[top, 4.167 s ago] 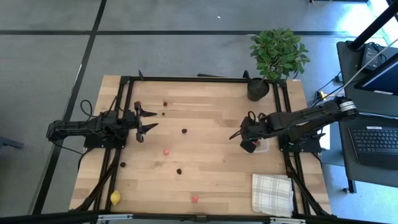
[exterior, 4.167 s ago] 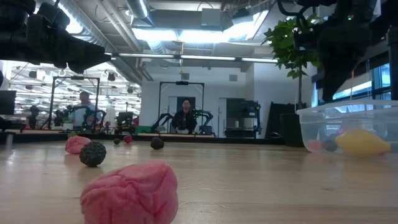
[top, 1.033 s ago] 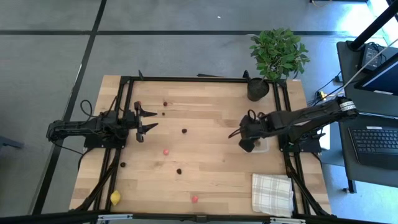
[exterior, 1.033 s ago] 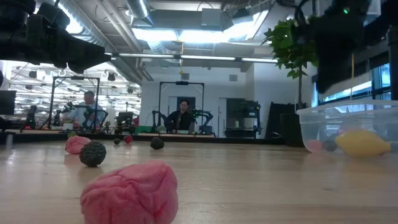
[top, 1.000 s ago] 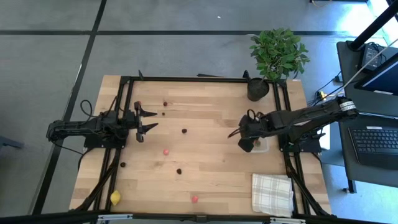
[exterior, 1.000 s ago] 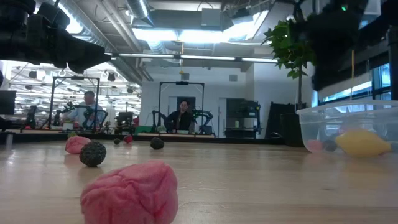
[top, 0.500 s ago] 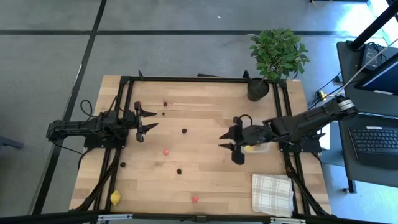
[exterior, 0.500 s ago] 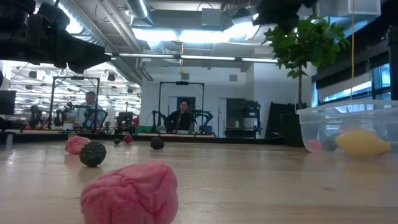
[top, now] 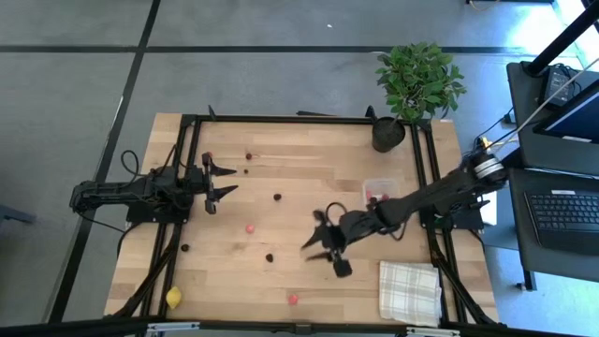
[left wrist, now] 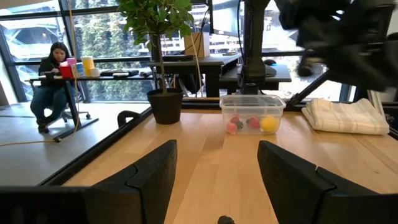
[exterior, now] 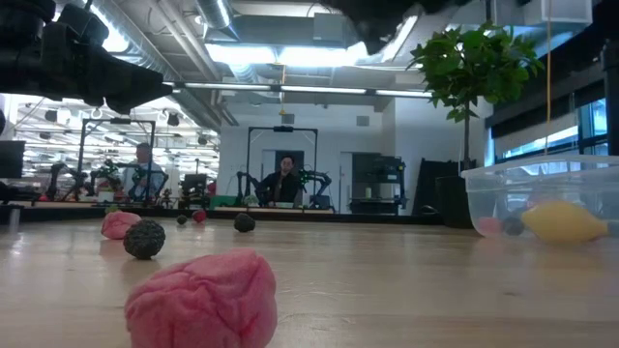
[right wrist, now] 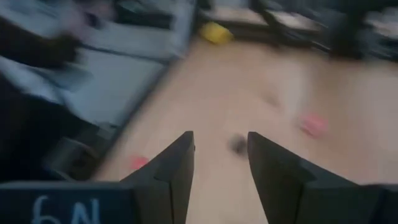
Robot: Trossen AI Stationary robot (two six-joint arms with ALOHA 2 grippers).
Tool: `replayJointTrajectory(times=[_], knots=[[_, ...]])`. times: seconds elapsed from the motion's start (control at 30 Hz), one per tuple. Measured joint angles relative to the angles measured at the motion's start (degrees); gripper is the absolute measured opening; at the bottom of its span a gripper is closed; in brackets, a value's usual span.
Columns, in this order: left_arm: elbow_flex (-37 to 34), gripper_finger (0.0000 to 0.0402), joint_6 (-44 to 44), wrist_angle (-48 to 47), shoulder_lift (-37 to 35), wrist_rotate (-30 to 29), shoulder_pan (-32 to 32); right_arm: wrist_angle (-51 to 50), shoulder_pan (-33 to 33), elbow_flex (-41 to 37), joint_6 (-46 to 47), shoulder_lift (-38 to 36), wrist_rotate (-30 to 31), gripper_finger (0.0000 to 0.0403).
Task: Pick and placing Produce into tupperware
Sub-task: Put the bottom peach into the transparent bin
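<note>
Most tupperware (exterior: 542, 198) contents blurred, right pincer (top: 326, 252) empty, smeared

White handwritten marks show on a dark strip (right wrist: 65, 211) in the right wrist view. They look like "6N", though uncertainly. Nothing else is legible.

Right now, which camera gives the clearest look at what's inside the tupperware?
The left wrist view: the tupperware sits fully in frame with red, pink and yellow pieces visible. The low view shows only part of it, cut off at the picture's edge; the high view shows it tiny; the right wrist view misses it.
</note>
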Motion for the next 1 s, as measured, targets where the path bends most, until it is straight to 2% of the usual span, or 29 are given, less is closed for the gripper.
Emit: replayJointTrajectory(times=[0.07,0.13,0.37,0.53,0.63,0.77,1.0], knots=[[-0.01,0.0218,0.00,0.01,0.00,0.00,-0.01,5.35,0.02,0.00,0.02,3.04,-5.23,0.0152],[0.00,0.0218,0.00,-0.01,-0.02,0.00,0.00,9.91,0.28,0.00,0.18,6.09,-7.93,0.0152],[0.00,0.0218,-0.02,-0.01,0.00,0.00,-0.02,18.41,1.29,-0.02,3.71,15.65,-8.21,0.0152],[0.00,0.0218,-0.04,0.00,-0.01,0.00,-0.01,24.98,3.05,-0.02,1.75,21.00,-8.26,0.0152],[-0.02,0.0218,-0.02,-0.01,-0.02,0.00,0.00,25.42,3.87,0.11,1.84,22.76,-8.32,0.0154],[-0.01,0.0218,-0.02,-0.01,0.00,0.00,0.00,26.27,4.71,0.13,1.93,24.54,-7.92,0.0178],[0.00,0.0218,-0.04,-0.01,0.00,0.00,0.00,31.59,5.16,0.20,3.59,27.16,-7.81,0.0245]])
